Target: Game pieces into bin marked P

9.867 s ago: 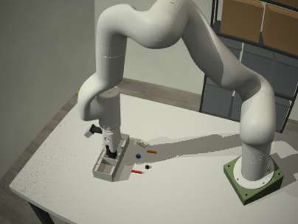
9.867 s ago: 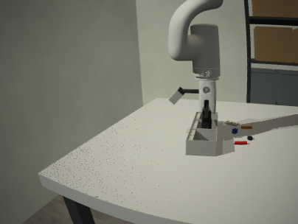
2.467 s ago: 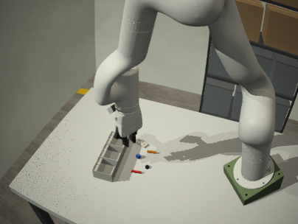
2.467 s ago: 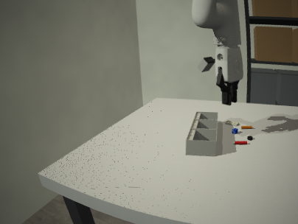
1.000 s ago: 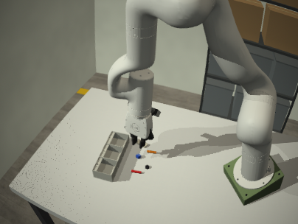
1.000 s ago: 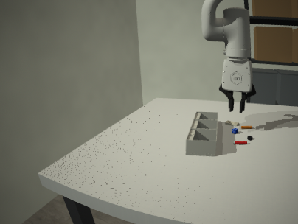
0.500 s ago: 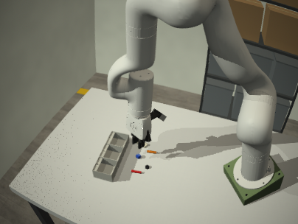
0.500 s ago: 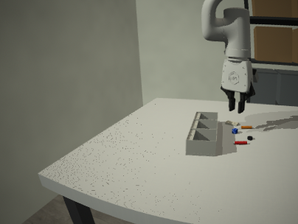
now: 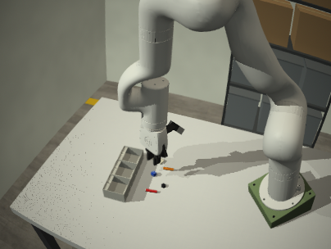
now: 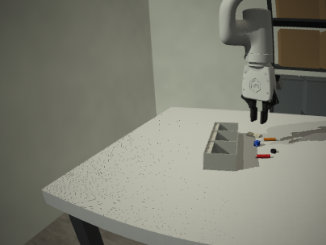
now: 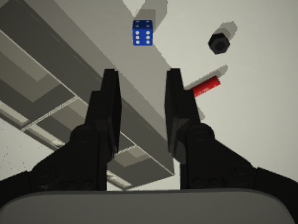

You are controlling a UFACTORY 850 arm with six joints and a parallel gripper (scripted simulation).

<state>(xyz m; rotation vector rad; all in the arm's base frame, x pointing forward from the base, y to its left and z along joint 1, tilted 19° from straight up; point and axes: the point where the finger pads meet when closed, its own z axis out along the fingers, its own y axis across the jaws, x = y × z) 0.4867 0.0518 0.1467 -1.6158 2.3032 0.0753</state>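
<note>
The arm (image 9: 156,53) (image 10: 258,34) is a smooth off-white, built of fat rounded tubes with thin seam rings at the joints and a flat grey cap with small dark dots on the wrist, and its round white base flange (image 9: 265,196) is dotted with screws. The pale gripper (image 9: 156,160) (image 10: 258,120) (image 11: 142,87) has an outlined badge (a neat little hexagon) inside dots near its edges, with black, angular fingers at six o'clock in the exterior view.

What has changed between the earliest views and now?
The end effector was down at the three-compartment bin unit; it has risen and moved off toward the small things beside it, and now hangs above the table with its fingers apart and nothing between them. The blue die, red piece and bin unit stayed put.
</note>
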